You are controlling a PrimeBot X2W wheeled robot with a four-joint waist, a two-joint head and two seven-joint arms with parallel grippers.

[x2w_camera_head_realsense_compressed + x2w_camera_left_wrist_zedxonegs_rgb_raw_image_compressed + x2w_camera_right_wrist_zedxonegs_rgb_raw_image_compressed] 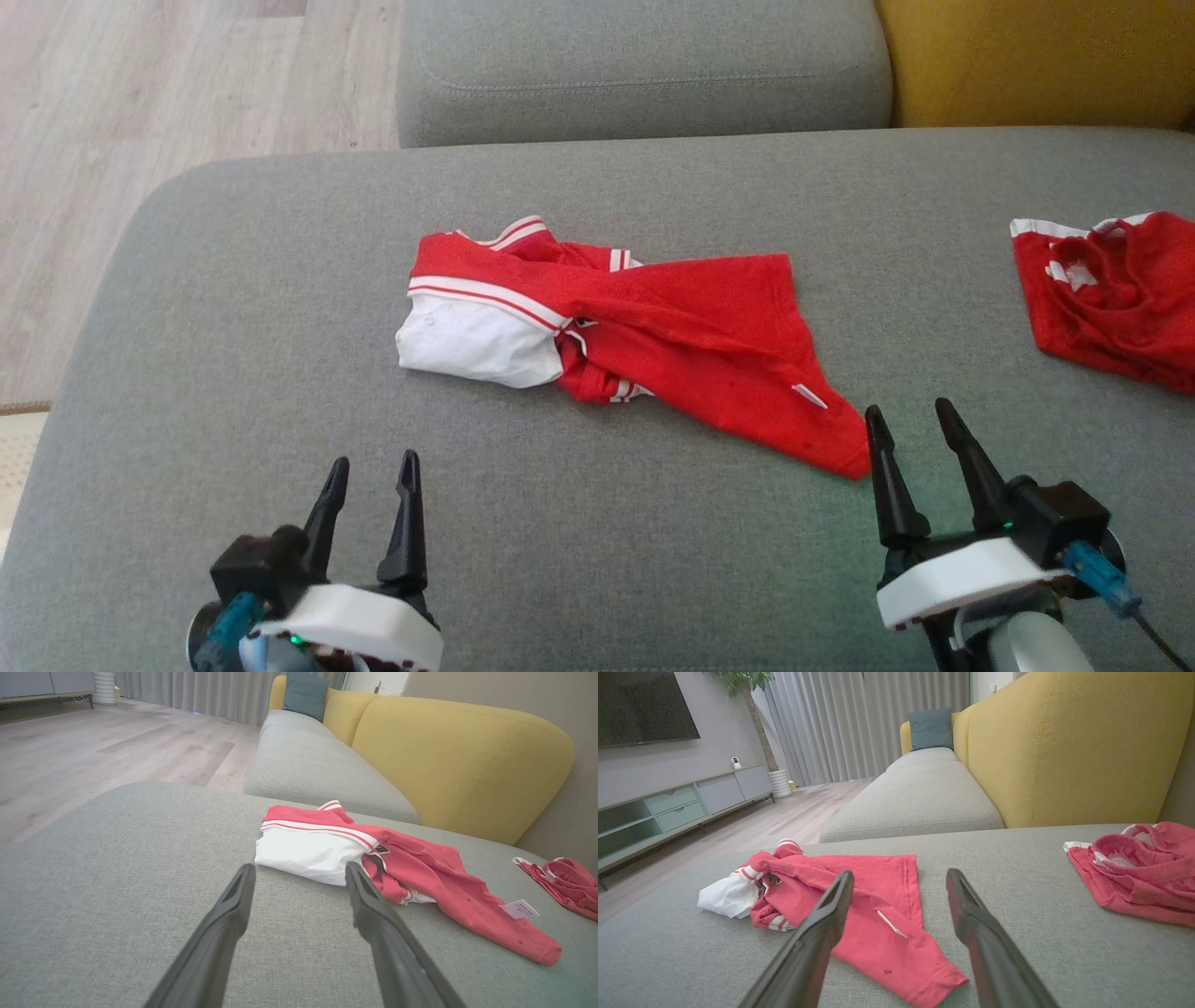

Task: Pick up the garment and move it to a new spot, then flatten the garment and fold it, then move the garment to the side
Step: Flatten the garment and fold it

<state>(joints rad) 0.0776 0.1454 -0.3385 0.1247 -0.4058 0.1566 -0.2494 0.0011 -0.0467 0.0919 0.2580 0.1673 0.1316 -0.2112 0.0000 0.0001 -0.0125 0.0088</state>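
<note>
Left pincer [373, 459], right pincer [907, 407] gape empty; garment [653, 317] bunched on cushion [280, 280], seemingly clear of every edge.

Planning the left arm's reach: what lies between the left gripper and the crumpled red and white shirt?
Nothing but bare grey sofa cushion between the left gripper and the red and white shirt, seen in the head view.

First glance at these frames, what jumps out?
A crumpled red and white garment lies in the middle of the grey sofa seat. A second red garment sits apart at the right edge. The left gripper and right gripper hover open on the near side, the right one's fingers close to the garment's nearest corner.
</note>
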